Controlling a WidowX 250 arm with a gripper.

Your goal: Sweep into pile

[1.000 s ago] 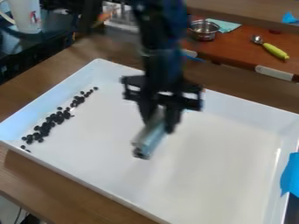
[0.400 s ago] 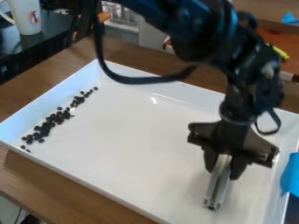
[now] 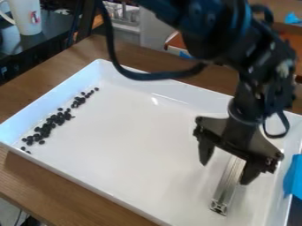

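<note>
Camera view: the black claw (image 3: 225, 172) gapes open, tapered fingers astride a grooved metal bar (image 3: 224, 190) in the smooth white rectangular tray (image 3: 130, 132); dark, roundish pieces (image 3: 56, 119) straggle near its left wall; crinkled blue tape (image 3: 293, 176) at right, wood-grained table (image 3: 65, 192) beneath.

Metal here, my grooved bar (image 3: 227, 187), satin sheen! My gripper (image 3: 224, 173) matt; tray (image 3: 135, 145) smooth, glossy, catching light; tabletop (image 3: 44, 181) wood, low shine.

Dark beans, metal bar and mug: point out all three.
Dark beans (image 3: 59, 118): camera view, middle of the long cluster.
Metal bar (image 3: 228, 185): camera view, about midway along its visible length.
Mug (image 3: 24, 21): camera view, side of its body.
</note>
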